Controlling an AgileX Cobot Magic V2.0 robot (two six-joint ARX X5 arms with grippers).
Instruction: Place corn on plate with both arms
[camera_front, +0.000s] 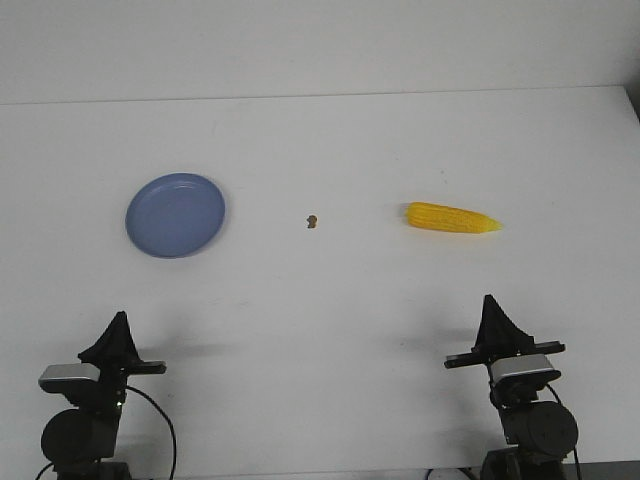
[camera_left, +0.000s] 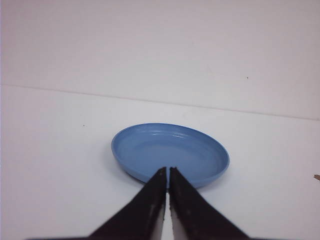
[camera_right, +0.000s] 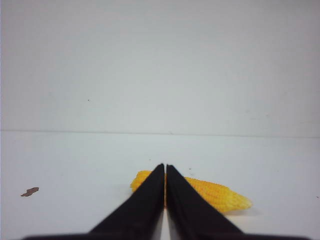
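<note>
The yellow corn (camera_front: 452, 217) lies on the white table at the right, its point to the right; it also shows in the right wrist view (camera_right: 215, 194) beyond the fingers. The light blue plate (camera_front: 176, 214) sits empty at the left; it also shows in the left wrist view (camera_left: 150, 145). My left gripper (camera_front: 120, 326) is shut and empty near the front edge, well short of the plate; in its own view (camera_left: 167, 170) the jaws are closed together. My right gripper (camera_front: 492, 305) is shut and empty near the front edge, short of the corn; in its own view (camera_right: 165, 166) the jaws are closed together.
A tiny brown speck (camera_front: 312, 220) lies on the table between plate and corn; it also shows in the right wrist view (camera_right: 30, 191). The table's far edge meets a white wall. The table's right edge lies well to the right of the corn.
</note>
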